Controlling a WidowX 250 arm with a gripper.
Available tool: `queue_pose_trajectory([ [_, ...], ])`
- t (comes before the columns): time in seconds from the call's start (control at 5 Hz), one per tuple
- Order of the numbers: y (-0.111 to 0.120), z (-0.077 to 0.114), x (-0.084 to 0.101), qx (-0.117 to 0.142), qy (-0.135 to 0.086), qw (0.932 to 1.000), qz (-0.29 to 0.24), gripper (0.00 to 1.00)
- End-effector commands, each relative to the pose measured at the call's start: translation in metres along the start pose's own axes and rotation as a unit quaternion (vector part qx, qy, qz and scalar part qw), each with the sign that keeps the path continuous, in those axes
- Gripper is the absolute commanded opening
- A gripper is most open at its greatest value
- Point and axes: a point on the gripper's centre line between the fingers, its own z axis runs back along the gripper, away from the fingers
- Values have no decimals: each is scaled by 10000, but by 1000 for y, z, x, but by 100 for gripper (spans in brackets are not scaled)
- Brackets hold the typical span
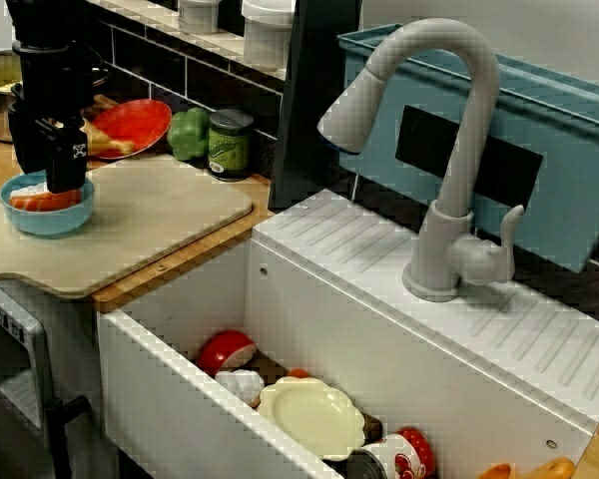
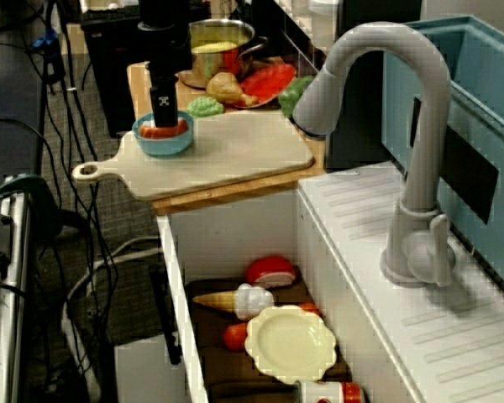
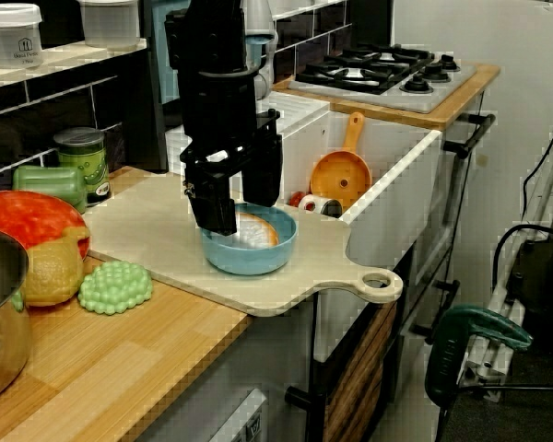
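Note:
A light blue bowl sits on the pale cutting board. An orange-red food piece lies inside it. My black gripper hangs straight down over the bowl with its fingers apart. In the view from the pot end, one fingertip is at the bowl's near-left rim and the other stands over its far side. I see nothing clamped between them. Whether the tips touch the food is hidden.
Behind the board are a red plate, a green pepper, a green-labelled jar, a steel pot and a bumpy green toy. Right of the board is the white sink holding a yellow plate and toy foods, under a grey faucet.

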Motion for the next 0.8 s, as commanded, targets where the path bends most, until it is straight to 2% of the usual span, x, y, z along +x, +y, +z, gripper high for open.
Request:
queue_pose_trajectory([
  [0.0, -2, 3, 2, 178, -147, 9997, -55, 100],
  [0.6, -3, -1, 3, 137, -133, 9998, -9, 100],
])
